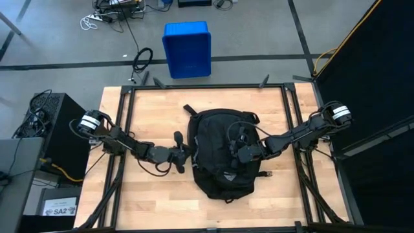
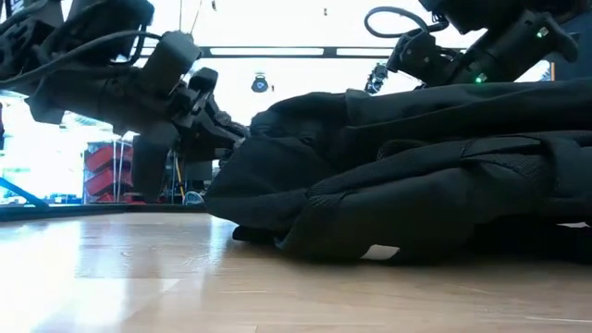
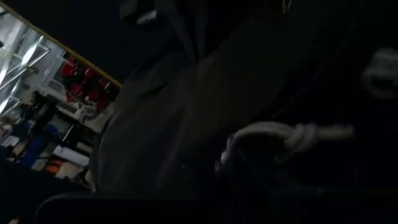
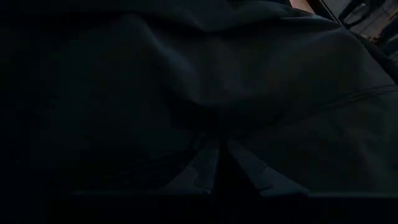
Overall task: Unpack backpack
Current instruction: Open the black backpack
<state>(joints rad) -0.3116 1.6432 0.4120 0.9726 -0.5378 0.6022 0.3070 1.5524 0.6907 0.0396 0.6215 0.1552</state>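
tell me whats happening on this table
A two-armed robot is working on a black backpack lying flat on the wooden table. The left pincer is at the bag's left edge, and the right pincer presses shut onto the fabric on top. Nothing unpacked is in sight yet.

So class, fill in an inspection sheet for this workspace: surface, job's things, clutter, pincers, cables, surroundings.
Surface: wooden table, black frame rails.
Job's things: black backpack lying flat mid-table.
Clutter: nothing seen on the table.
Pincers: left pincer at the backpack's left edge, state unclear; right pincer shut, over the backpack's top.
Cables: loose coils on the floor beyond the table.
Surroundings: blue bin on the floor; black cabinet at left.
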